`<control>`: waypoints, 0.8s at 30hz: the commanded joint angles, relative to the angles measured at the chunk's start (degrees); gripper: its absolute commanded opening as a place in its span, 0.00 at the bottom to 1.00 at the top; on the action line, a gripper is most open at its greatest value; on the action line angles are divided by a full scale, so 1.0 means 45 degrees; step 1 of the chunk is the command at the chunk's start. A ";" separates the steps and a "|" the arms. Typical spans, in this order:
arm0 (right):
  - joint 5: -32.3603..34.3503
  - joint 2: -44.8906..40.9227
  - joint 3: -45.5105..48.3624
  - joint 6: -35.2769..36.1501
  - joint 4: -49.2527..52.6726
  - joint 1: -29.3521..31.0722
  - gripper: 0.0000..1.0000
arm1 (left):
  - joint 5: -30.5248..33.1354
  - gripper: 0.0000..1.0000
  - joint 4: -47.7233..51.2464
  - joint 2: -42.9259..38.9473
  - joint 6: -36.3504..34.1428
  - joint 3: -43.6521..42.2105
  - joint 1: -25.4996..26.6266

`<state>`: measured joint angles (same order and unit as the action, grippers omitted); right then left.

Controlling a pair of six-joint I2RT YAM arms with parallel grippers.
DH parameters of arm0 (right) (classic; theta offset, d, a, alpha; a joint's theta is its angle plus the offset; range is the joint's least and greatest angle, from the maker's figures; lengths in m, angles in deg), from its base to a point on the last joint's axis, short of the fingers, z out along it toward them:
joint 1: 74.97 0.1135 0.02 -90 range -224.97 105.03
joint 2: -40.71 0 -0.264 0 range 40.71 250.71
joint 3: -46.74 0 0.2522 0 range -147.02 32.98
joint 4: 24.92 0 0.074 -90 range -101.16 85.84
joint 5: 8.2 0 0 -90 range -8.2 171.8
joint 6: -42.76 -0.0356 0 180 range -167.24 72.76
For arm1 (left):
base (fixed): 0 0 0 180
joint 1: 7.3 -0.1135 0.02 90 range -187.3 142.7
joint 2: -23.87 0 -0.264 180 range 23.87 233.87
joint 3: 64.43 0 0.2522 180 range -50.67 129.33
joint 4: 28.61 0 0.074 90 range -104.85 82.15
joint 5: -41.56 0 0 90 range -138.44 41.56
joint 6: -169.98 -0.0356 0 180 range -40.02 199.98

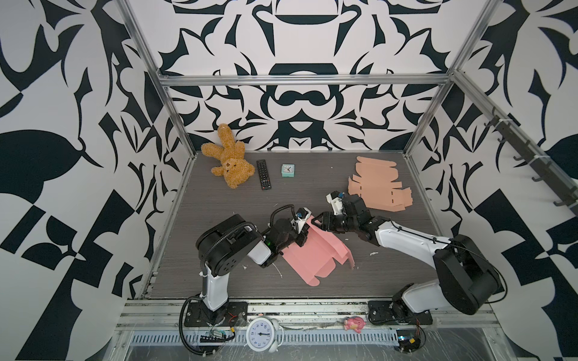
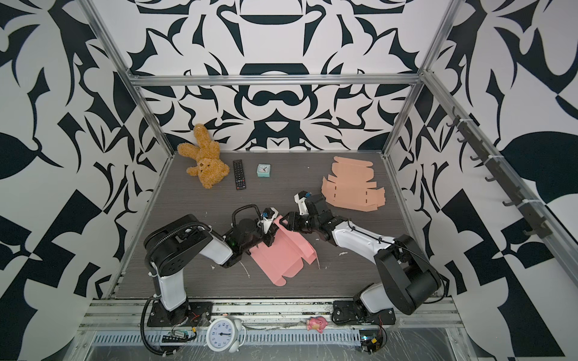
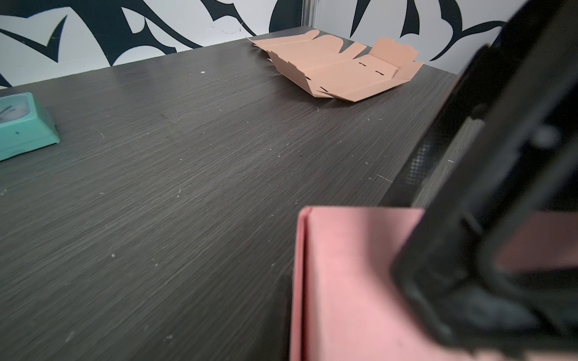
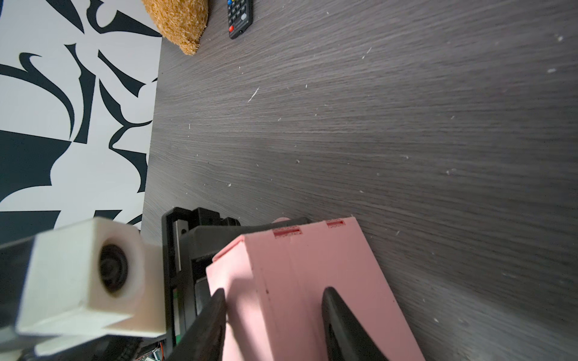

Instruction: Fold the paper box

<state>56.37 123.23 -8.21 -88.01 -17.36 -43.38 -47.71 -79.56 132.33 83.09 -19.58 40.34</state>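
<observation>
Black fingers (image 4: 212, 318) of the right gripper (image 4: 274, 290) are standing apart over the pink die-cut paper box blank (image 4: 312, 265), low centre of the right wrist view; contact cannot be told. At the centre of a top view the left gripper (image 1: 301, 239) is clamping a raised wall of that sheet.

Step, judged: side walls are being stood up, with most folds not yet made. Next move is calling for pressure along the crease against the left's hold.

Dark wood-grain tabletop (image 1: 219, 225) is carrying a peach flat paper blank (image 1: 378, 184) upper right. Black-and-white patterned walls (image 1: 297, 103) are enclosing it.
</observation>
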 commanded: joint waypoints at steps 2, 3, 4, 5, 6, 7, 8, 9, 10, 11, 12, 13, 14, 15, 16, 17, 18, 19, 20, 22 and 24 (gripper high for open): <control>0.0386 -0.0173 -0.0240 0.0025 0.0757 0.0085 0.50 | -0.0053 0.11 -0.0367 -0.0505 0.0003 -0.0211 0.0175; 0.0406 -0.0127 -0.0270 0.0027 0.0771 0.0074 0.50 | -0.0046 0.12 -0.0367 -0.0527 -0.0004 -0.0229 0.0176; 0.0423 -0.0104 -0.0275 0.0053 0.0836 0.0070 0.50 | -0.0029 0.13 -0.0367 -0.0541 -0.0004 -0.0273 0.0177; 0.0445 -0.0071 -0.0285 0.0075 0.0859 0.0069 0.50 | -0.0007 0.14 -0.0401 -0.0564 0.0006 -0.0284 0.0194; 0.0473 -0.0051 -0.0299 0.0096 0.0906 0.0087 0.50 | 0.0024 0.15 -0.0439 -0.0585 0.0005 -0.0317 0.0195; 0.0513 -0.0038 -0.0274 0.0130 0.0908 0.0085 0.50 | 0.0033 0.16 -0.0464 -0.0600 0.0024 -0.0357 0.0195; 0.0515 -0.0012 -0.0272 0.0125 0.0909 0.0087 0.49 | 0.0030 0.16 -0.0464 -0.0627 -0.0007 -0.0384 0.0195; 0.0543 -0.0010 -0.0251 0.0118 0.0909 0.0080 0.49 | 0.0050 0.17 -0.0466 -0.0654 -0.0009 -0.0403 0.0195; 0.0556 0.0002 -0.0229 0.0126 0.0909 0.0088 0.49 | 0.0063 0.17 -0.0464 -0.0671 -0.0008 -0.0446 0.0195; 0.0576 0.0010 -0.0190 0.0121 0.0890 0.0085 0.49 | 0.0066 0.17 -0.0464 -0.0702 -0.0009 -0.0457 0.0195; 0.0601 0.0002 -0.0130 0.0085 0.0841 0.0077 0.49 | 0.0068 0.15 -0.0464 -0.0702 0.0004 -0.0473 0.0193; 0.0603 -0.0014 -0.0106 0.0060 0.0794 0.0076 0.49 | 0.0052 0.14 -0.0464 -0.0700 0.0007 -0.0464 0.0213; 0.0581 -0.0036 -0.0105 0.0054 0.0773 0.0085 0.49 | 0.0052 0.14 -0.0462 -0.0703 -0.0006 -0.0464 0.0215; 0.0581 -0.0055 -0.0104 0.0052 0.0776 0.0088 0.49 | 0.0073 0.14 -0.0464 -0.0684 -0.0002 -0.0464 0.0215; 0.0576 -0.0074 -0.0119 0.0057 0.0776 0.0078 0.49 | 0.0062 0.14 -0.0501 -0.0667 0.0002 -0.0464 0.0215; 0.0564 -0.0084 -0.0134 0.0046 0.0786 0.0081 0.49 | 0.0087 0.14 -0.0522 -0.0668 0.0001 -0.0482 0.0219; 0.0559 -0.0113 -0.0172 0.0042 0.0801 0.0078 0.49 | 0.0106 0.13 -0.0542 -0.0666 0.0006 -0.0483 0.0234; 0.0573 -0.0143 -0.0211 0.0068 0.0829 0.0072 0.49 | 0.0128 0.13 -0.0542 -0.0666 -0.0008 -0.0483 0.0249; 0.0542 -0.0171 -0.0239 0.0071 0.0850 0.0087 0.49 | 0.0149 0.12 -0.0542 -0.0667 -0.0003 -0.0488 0.0254; 0.0516 -0.0251 -0.0297 0.0072 0.0923 0.0088 0.49 | 0.0185 0.11 -0.0542 -0.0671 -0.0020 -0.0521 0.0288; 0.0534 -0.0460 -0.0366 0.0080 0.1084 0.0087 0.51 | 0.0208 0.10 -0.0542 -0.0724 -0.0033 -0.0575 0.0293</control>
<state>57.05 123.10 -8.43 -88.04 -15.59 -43.38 -46.72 -80.04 130.63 82.92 -21.15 41.15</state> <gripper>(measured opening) 0.506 0.109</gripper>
